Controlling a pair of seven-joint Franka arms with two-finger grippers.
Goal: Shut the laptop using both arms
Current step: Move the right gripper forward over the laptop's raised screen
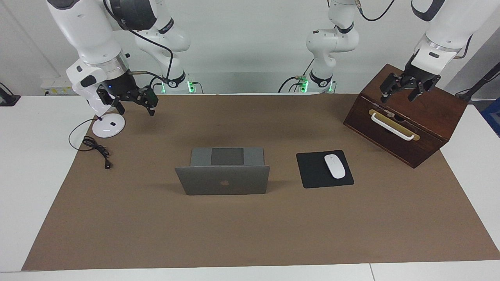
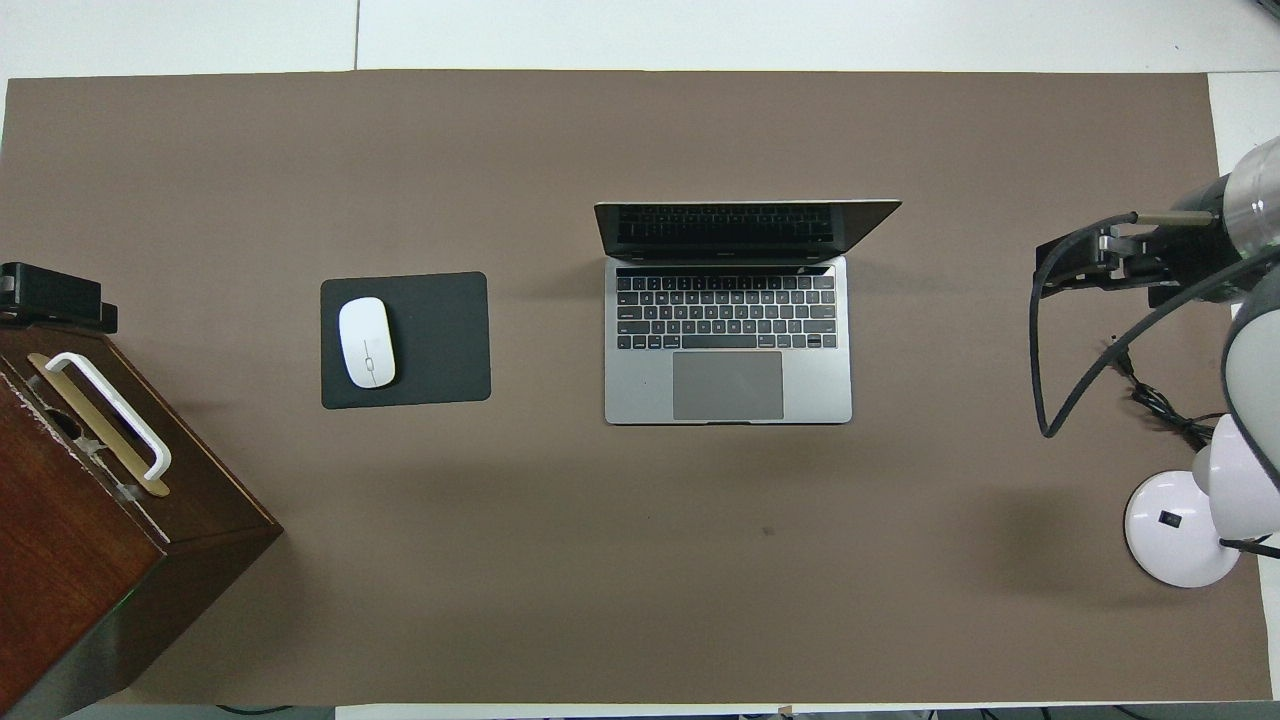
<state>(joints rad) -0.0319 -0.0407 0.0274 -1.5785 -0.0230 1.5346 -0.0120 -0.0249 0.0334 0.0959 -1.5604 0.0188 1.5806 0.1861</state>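
The silver-grey laptop (image 1: 222, 180) stands open in the middle of the brown mat. Its lid is upright and the apple logo faces away from the robots. The overhead view shows its dark keyboard and trackpad (image 2: 728, 385). My right gripper (image 1: 135, 110) hangs open and empty in the air over the mat's corner at the right arm's end, well away from the laptop. My left gripper (image 1: 399, 95) hangs open and empty over the top of the wooden box, also well away from the laptop.
A black mouse pad (image 1: 312, 171) with a white mouse (image 1: 334, 166) lies beside the laptop toward the left arm's end. A dark wooden drawer box (image 1: 406, 125) with a white handle stands there too. A round white lamp base (image 1: 108, 125) and a black cable (image 1: 95, 148) lie at the right arm's end.
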